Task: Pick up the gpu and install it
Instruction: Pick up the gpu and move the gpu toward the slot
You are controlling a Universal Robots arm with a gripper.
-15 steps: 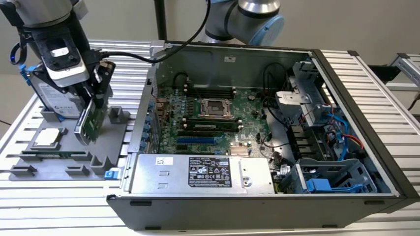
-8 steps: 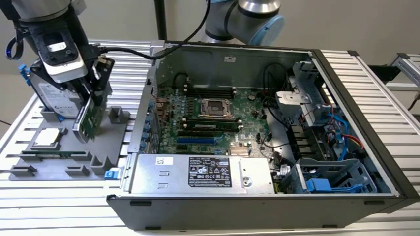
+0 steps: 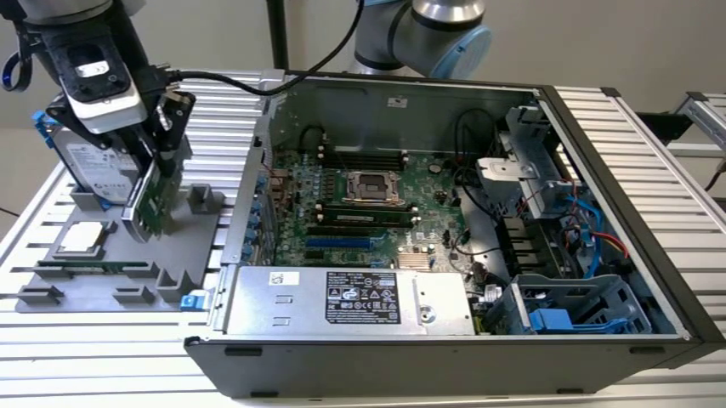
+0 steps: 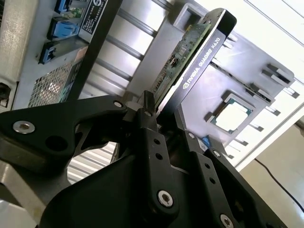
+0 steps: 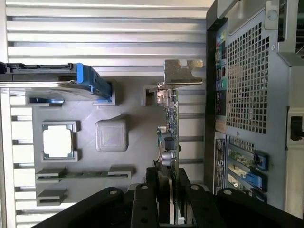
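Black jaws tight on the gpu (image 3: 145,202) — upright

Soft, even light fills the exterior view. The ribbed counter (image 3: 635,127) reads pale and bright, with only faint shadows around the grey tray (image 3: 136,259). Inside the computer case (image 3: 454,361) it is dimmer, and the near wall and drive bays fall into shade. In the second wrist view the counter washes out almost to white toward one corner. There the gripper (image 4: 164,111) is a dark mass with small glints on its screws, and the gpu (image 4: 204,61) has a dull sheen on its black face. In the first wrist view the processor lid (image 5: 58,141) glares white.
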